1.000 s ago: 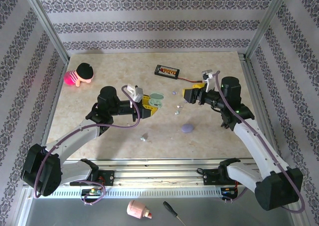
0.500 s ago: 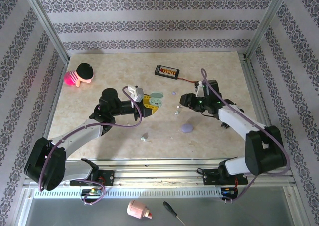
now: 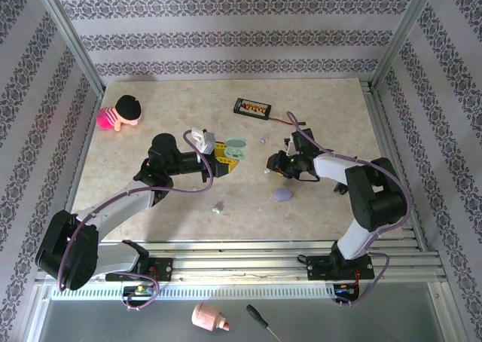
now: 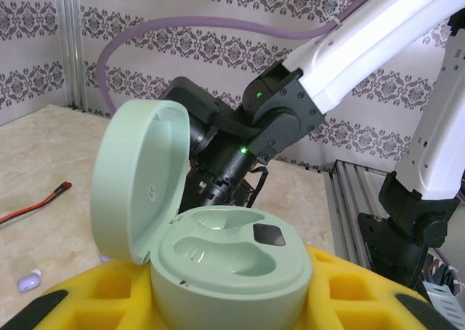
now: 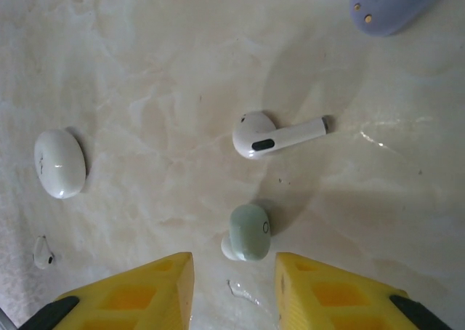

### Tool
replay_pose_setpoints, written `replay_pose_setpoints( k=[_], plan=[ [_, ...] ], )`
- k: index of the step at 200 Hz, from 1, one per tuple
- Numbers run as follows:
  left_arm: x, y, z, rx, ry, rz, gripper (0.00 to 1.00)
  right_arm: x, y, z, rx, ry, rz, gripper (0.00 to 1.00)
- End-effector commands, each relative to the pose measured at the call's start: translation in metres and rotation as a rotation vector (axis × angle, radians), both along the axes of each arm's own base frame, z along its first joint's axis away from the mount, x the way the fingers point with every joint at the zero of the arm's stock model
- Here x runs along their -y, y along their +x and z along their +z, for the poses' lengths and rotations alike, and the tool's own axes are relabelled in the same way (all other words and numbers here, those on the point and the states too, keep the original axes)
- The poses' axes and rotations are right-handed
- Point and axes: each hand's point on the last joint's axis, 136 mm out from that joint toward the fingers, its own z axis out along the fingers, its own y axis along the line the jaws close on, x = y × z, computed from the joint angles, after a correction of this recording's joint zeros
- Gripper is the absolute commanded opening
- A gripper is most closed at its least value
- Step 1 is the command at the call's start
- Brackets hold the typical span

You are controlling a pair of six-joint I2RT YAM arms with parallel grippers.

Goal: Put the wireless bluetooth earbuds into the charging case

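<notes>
**Pick up the little green earbud gently**

The mint-green earbud [image 5: 247, 232] lies on the worktop [image 5: 145, 68], right at the tips of the right gripper [image 5: 234, 263]. The yellow jaws are spread, one on each side of the earbud, and they do not touch it. A white earbud with a stem [image 5: 272, 135] lies just past it. A white pebble-shaped earbud [image 5: 59, 163] lies off to one side. A lavender piece [image 5: 389, 10] sits well apart at the far corner.

The mint-green charging case [image 4: 232, 257] is in the left gripper [image 3: 224, 160], and its jaws are pinching the case. The lid [image 4: 138, 177] stands open, and the two hollows inside look empty.

The step now, I think, is to grab the green earbud. To do it well, the jaws should slide a bit more forward so the earbud sits in their middle. Then they should squeeze slowly. The earbud is round and smooth, so a fast squeeze could make it pop out. The jaws should not bump the white one. The lift should go straight up. The left arm should hold the case steady, open side up.
</notes>
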Motion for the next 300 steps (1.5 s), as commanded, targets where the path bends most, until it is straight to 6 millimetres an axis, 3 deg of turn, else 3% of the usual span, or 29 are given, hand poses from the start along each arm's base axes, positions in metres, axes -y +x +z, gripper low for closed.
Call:
replay_pose_setpoints(
  k=[1,106,188,300],
  plan=[
    [-0.004,-0.001,0.009,0.023,-0.014,0.003,0.28,-0.011,0.012,0.007,0.038,0.027,0.017,0.33],
    [-0.005,-0.004,0.010,0.011,-0.014,0.005,0.28,-0.017,0.012,-0.010,0.008,0.049,0.044,0.33],
    [-0.005,-0.005,0.011,0.012,-0.015,0.002,0.28,-0.024,0.013,-0.007,0.008,0.121,0.041,0.28],
    [-0.007,-0.008,0.010,0.010,-0.012,0.006,0.28,-0.024,0.013,-0.023,-0.030,0.104,0.052,0.26]
  ],
)
